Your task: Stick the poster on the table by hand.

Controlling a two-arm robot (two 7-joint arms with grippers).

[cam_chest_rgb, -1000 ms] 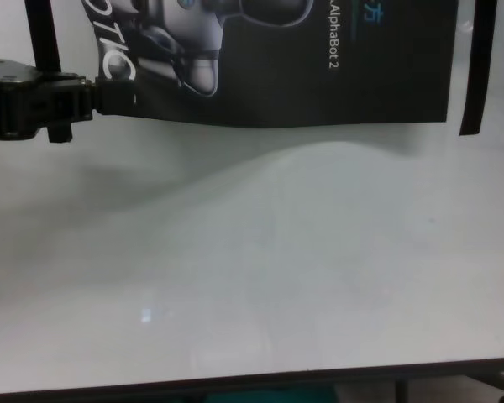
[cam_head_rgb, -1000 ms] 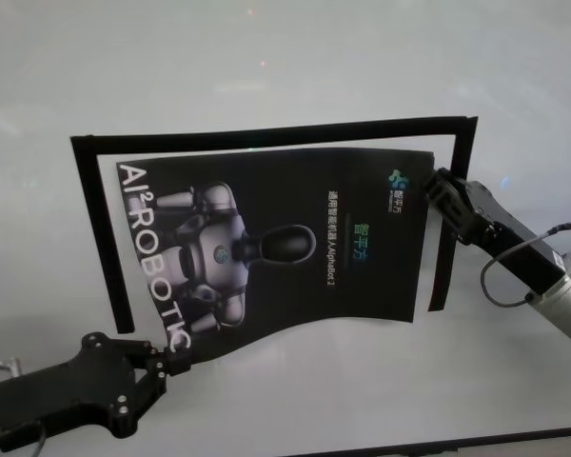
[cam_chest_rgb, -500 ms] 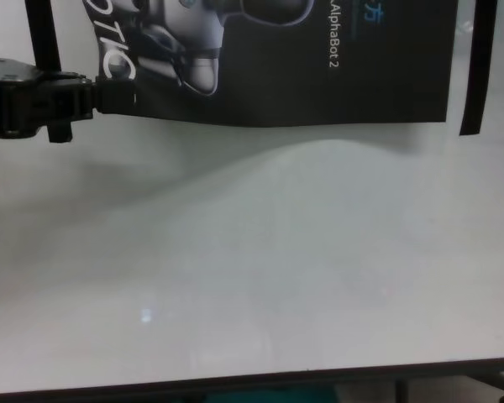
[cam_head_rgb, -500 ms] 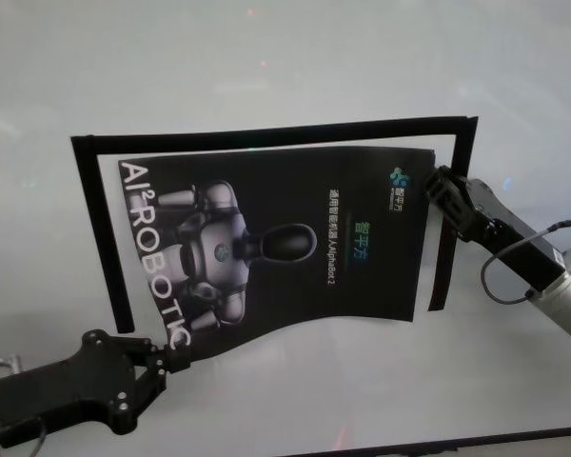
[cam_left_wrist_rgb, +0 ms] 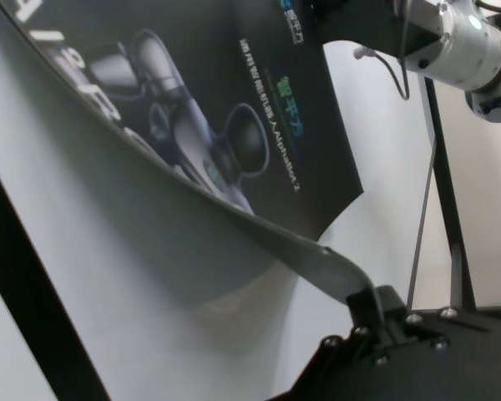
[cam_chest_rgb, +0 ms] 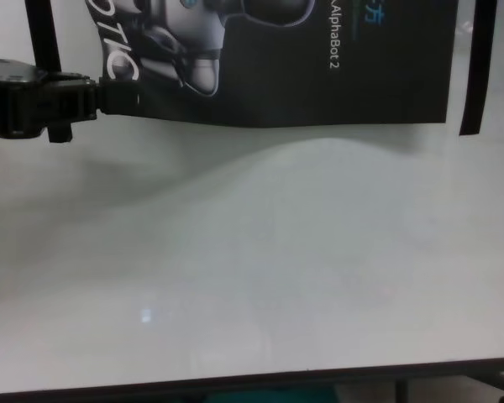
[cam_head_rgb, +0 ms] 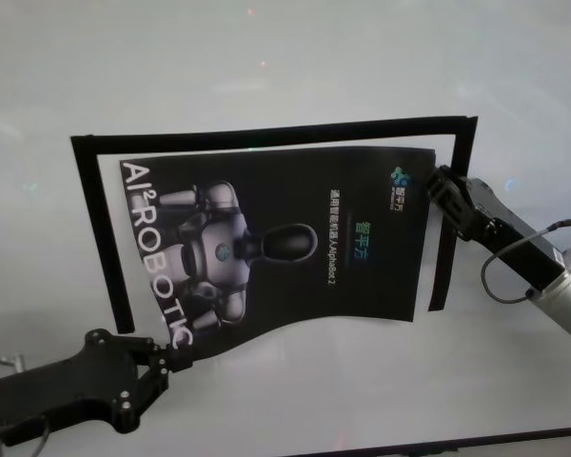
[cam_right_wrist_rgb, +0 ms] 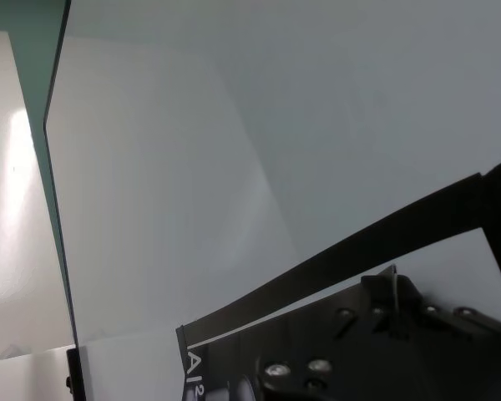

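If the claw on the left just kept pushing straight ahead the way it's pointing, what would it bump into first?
Probably the poster itself: the left gripper already pinches its lifted near corner and points up-right across the sheet. Beyond that lies the table.

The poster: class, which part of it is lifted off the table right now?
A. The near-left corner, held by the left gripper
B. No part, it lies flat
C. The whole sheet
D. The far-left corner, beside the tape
A. The left gripper pinches the poster at its near-left corner, and that edge curls up off the table, casting a shadow.
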